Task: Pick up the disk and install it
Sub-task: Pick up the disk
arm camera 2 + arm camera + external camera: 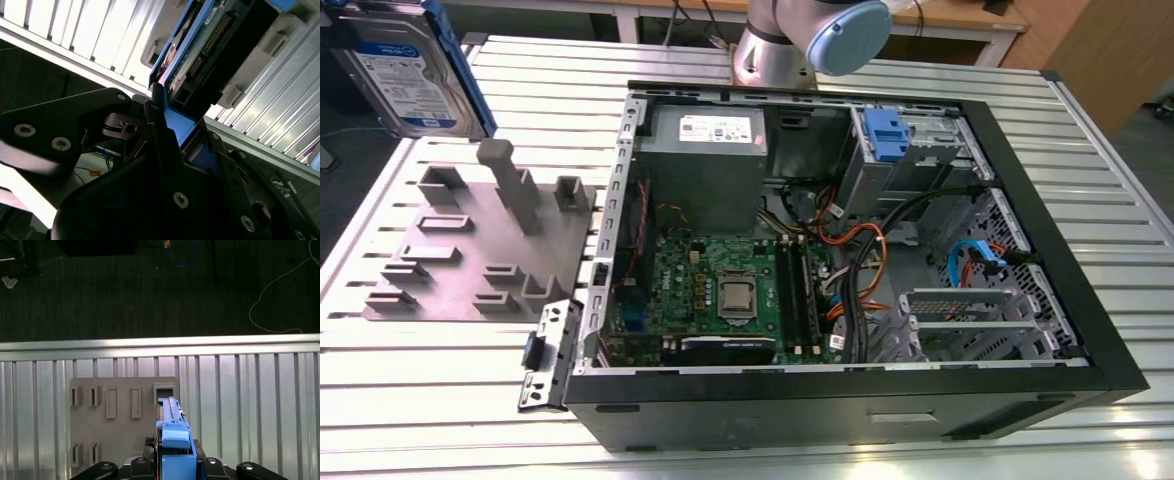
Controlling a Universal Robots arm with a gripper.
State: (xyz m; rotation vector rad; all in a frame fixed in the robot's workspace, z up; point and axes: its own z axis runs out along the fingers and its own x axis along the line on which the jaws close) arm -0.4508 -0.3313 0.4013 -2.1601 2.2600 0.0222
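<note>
Disk (403,75) above plate (467,250); gripper (175,462) clenched on its blue carrier edge. Judged rigid, fairly heavy, shock-sensitive. Hold by the frame, not the circuit board.

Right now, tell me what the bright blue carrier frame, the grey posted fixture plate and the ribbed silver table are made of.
Bright blue carrier frame: likely moulded plastic, matte, uniform colour. Grey fixture plate: probably plastic, dull, uniform grey. Ribbed silver table: seemingly aluminium, its slats shining brightly.
</note>
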